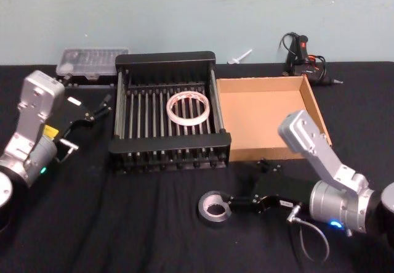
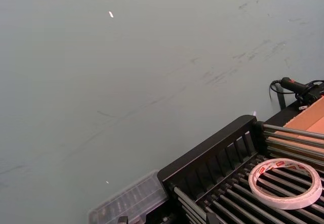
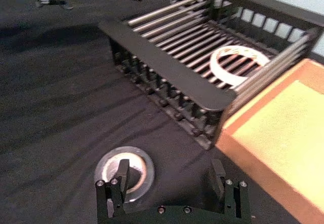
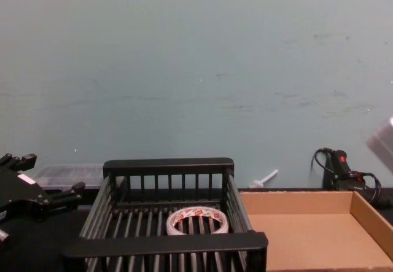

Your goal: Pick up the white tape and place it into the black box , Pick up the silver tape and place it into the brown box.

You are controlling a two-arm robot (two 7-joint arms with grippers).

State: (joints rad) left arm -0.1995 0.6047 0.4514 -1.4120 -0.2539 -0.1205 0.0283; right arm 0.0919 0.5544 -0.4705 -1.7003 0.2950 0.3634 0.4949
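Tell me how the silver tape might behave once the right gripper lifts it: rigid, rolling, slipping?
The silver tape looks thick-walled, so it is probably rigid and fairly heavy for its size. It lies flat on the black cloth, so it should not roll now, though it might on edge. The open right gripper has no finger in its core yet; the smooth wall could slip.

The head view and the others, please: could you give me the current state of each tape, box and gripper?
white tape: lying flat inside the black box.
silver tape: flat on the table, in front of the boxes, not yet picked up.
black box: upright, holding the white tape.
brown box: empty.
right gripper: open, near the silver tape, no finger in its core yet.
left gripper: open, beside the black box, holding nothing.
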